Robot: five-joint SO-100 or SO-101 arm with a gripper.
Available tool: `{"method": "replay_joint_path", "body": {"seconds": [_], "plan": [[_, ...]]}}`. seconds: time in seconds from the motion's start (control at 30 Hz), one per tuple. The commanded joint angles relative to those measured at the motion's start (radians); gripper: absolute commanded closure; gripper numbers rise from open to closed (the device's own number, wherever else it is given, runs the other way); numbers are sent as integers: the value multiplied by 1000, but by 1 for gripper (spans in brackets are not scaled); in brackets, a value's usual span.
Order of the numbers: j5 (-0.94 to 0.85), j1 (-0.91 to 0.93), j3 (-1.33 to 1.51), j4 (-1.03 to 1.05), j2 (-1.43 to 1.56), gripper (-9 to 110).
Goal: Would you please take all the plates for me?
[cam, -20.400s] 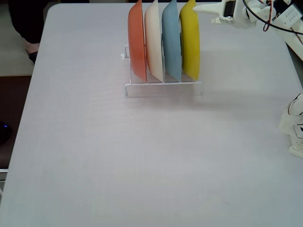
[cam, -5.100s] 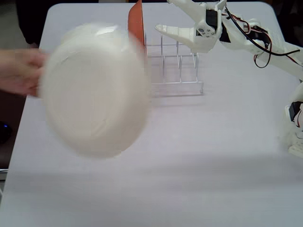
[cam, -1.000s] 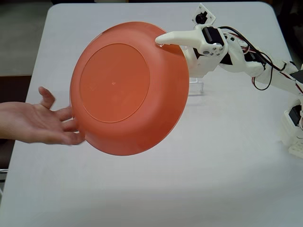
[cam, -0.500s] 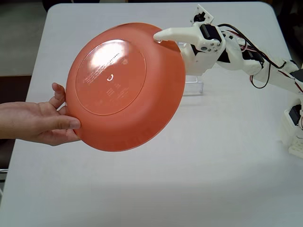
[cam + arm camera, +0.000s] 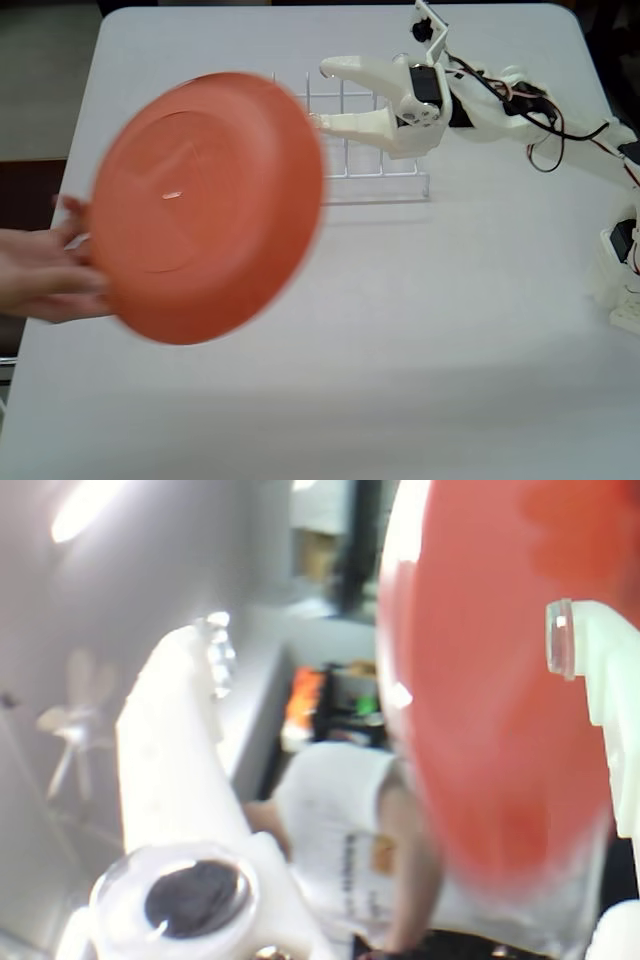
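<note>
In the fixed view a person's hand (image 5: 45, 280) holds the orange plate (image 5: 205, 205) tilted above the table's left half, blurred by motion. My gripper (image 5: 320, 95) stands open just right of the plate's upper rim, above the white wire rack (image 5: 375, 165), and grips nothing. The wrist view shows the orange plate (image 5: 480, 680) close to the right finger (image 5: 600, 670), with the left finger (image 5: 170, 750) far from it. No other plates are in view.
The wire rack's slots hold nothing. My arm reaches in from the right, and its base (image 5: 625, 270) sits at the table's right edge. A person in a white shirt (image 5: 330, 830) shows beyond the gripper in the wrist view.
My gripper has opened and let go of the orange plate's rim. The hand has carried the plate to the left, away from my fingers, uncovering the rack.
</note>
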Motion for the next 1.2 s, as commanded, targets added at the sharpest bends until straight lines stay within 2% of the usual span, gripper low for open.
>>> {"method": "replay_joint_path", "body": {"seconds": [0.0, 0.27, 0.4, 0.57, 0.63, 1.0, 1.17], "plan": [[11, 12, 55, 107, 186, 60], [160, 41, 560, 146, 528, 70], [213, 69, 845, 72, 680, 76], [252, 95, 1137, -9, 842, 89], [301, 114, 1238, -9, 908, 101], [362, 190, 1730, 51, 1367, 102], [374, 184, 1873, 97, 1479, 102]]}}
